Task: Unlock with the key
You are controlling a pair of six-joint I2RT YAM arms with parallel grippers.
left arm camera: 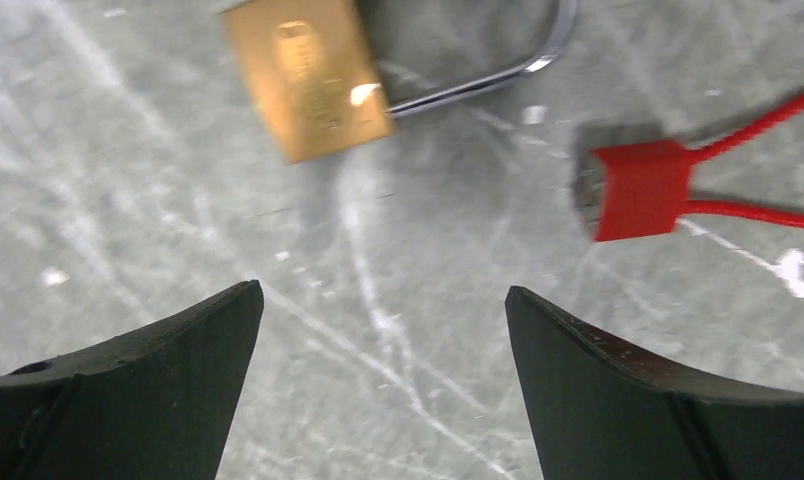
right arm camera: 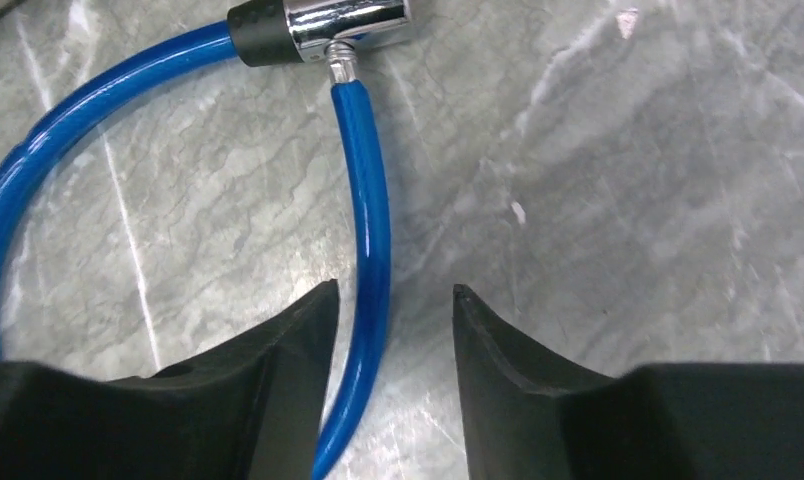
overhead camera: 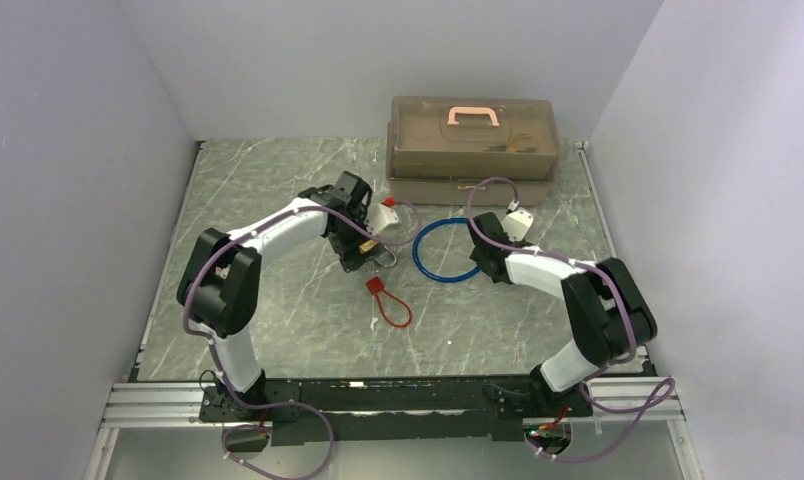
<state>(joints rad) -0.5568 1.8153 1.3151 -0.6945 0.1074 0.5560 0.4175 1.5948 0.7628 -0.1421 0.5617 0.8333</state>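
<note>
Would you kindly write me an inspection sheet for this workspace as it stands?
Surface: grey marbled table.
Job's things: brass padlock lying flat; red padlock with a cable shackle beside it, apart; blue cable lock looped mid-table.
Clutter: toolbox at the far edge, lid shut.
Grippers: left gripper open, just short of the padlock; right gripper open, straddling the cable lock.
Cables: purple cables along both arms.
Surroundings: white walls on three sides.
</note>
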